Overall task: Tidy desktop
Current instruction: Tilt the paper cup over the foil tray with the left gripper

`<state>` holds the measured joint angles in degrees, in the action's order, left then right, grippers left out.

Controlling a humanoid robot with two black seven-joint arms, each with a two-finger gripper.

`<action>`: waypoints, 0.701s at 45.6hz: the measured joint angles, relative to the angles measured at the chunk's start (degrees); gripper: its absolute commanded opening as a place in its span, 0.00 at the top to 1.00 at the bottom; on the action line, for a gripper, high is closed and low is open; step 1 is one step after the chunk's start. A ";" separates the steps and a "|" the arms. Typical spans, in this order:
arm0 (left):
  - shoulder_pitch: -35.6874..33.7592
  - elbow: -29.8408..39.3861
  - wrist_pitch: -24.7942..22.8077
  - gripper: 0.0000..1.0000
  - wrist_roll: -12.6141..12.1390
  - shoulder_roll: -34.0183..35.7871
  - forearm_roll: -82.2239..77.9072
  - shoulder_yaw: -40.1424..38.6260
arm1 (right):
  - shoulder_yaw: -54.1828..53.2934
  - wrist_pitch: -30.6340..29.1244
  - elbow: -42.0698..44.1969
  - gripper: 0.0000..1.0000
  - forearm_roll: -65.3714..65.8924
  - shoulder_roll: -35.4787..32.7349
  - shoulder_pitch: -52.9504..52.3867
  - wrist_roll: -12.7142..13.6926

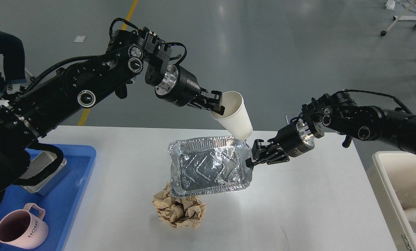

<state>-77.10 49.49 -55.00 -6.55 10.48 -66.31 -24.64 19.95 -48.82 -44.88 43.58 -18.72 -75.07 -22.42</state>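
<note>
The desktop (298, 209), a white bench top with rounded corners, fills the lower middle of the view, with grey floor beyond its far edge. Above its centre a crinkled foil tray (209, 166) hangs tilted, its inside facing the camera. The right pincer (250, 161) is clenched on the foil tray's right rim, holding it clear of the bench. Just below the tray's lower left corner, a ball of crumpled brown paper (179, 211) lies on the bench, partly hidden by the tray. Above the tray's upper right corner, a white paper cup (234, 116) tilts with its mouth up and to the left; its base is close to the tray's rim. The left pincer (217, 104) grips the cup's lip, one finger inside the mouth. Left of the tray, at the bench's left edge, sits a blue plastic tray (82, 174) carrying a metal box (42, 172) and a pink mug (19, 232). Right of the bench stands a cream bin (391, 195).
</note>
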 measured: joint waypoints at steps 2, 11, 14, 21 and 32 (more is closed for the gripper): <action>0.14 0.00 0.00 0.98 -0.02 0.01 -0.03 0.01 | 0.00 -0.66 0.24 1.00 -0.23 -0.01 0.00 0.01; 0.54 -0.02 0.00 0.97 -0.05 -0.37 -0.12 0.34 | 0.00 -4.11 3.58 1.00 -2.36 0.04 0.95 0.01; 0.89 -0.06 0.00 0.97 -0.05 -0.63 -0.13 0.36 | 0.00 -4.71 4.07 1.00 -2.73 0.26 1.10 0.01; 1.30 -0.10 0.00 0.97 -0.05 -1.68 -0.14 0.63 | 0.00 -5.10 4.40 1.00 -3.66 0.53 1.56 0.01; 1.66 -0.05 0.02 0.97 -0.23 -3.60 -0.11 0.98 | 0.01 -5.10 5.35 1.00 -3.75 1.11 1.63 0.01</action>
<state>-75.44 49.44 -54.98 -6.78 6.88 -66.42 -23.66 19.96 -53.92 -39.52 39.83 -17.61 -73.44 -22.40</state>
